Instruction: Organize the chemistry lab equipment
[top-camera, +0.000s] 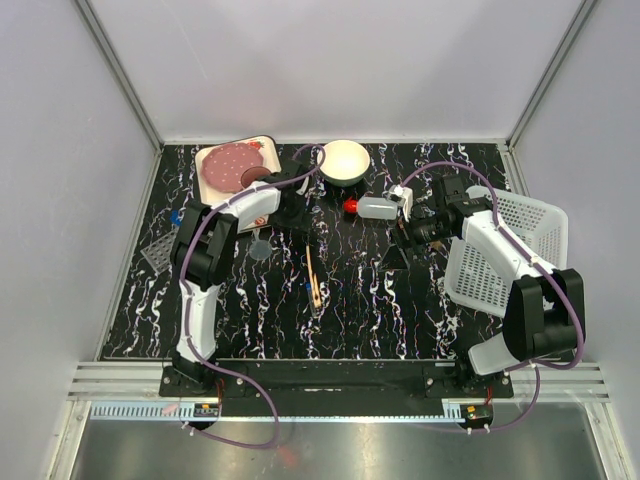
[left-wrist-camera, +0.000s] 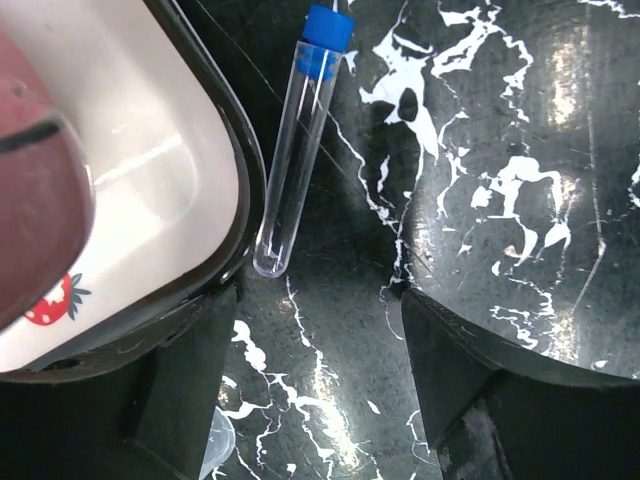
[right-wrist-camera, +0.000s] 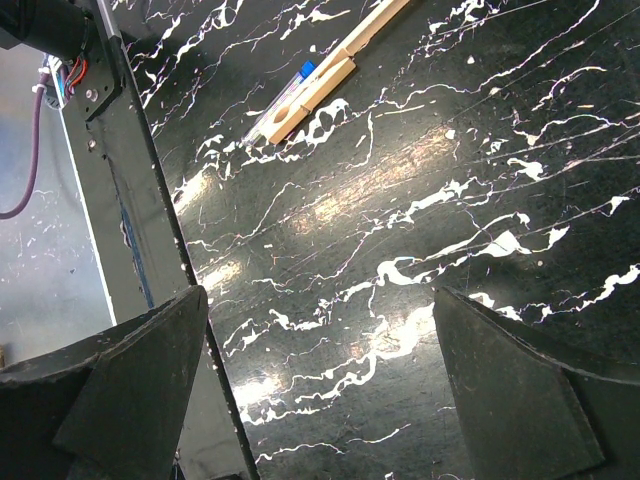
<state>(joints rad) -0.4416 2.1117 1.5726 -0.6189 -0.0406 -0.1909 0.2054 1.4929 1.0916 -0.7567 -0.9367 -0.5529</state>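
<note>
A thin clear tube with a blue cap (left-wrist-camera: 296, 150) lies on the black marble table, right beside the strawberry-print tray (left-wrist-camera: 170, 170). Its rounded end is just beyond the tips of my left gripper (left-wrist-camera: 320, 335), which is open with only bare table between its fingers. In the top view the left gripper (top-camera: 293, 207) sits between the tray and the white bowl (top-camera: 344, 160). The red-capped bottle (top-camera: 374, 207) lies close to my right gripper (top-camera: 407, 240), open over bare table. A wooden stick (right-wrist-camera: 335, 65) and another blue-capped tube (right-wrist-camera: 283, 97) lie ahead of it.
A clear funnel lies near the left arm. The clear grid rack (top-camera: 159, 252) lies at the table's left edge. A white mesh basket (top-camera: 512, 250) sits at the right. A pink mug (left-wrist-camera: 35, 210) stands on the tray. The bowl's dark side (left-wrist-camera: 530, 200) curves close on the right.
</note>
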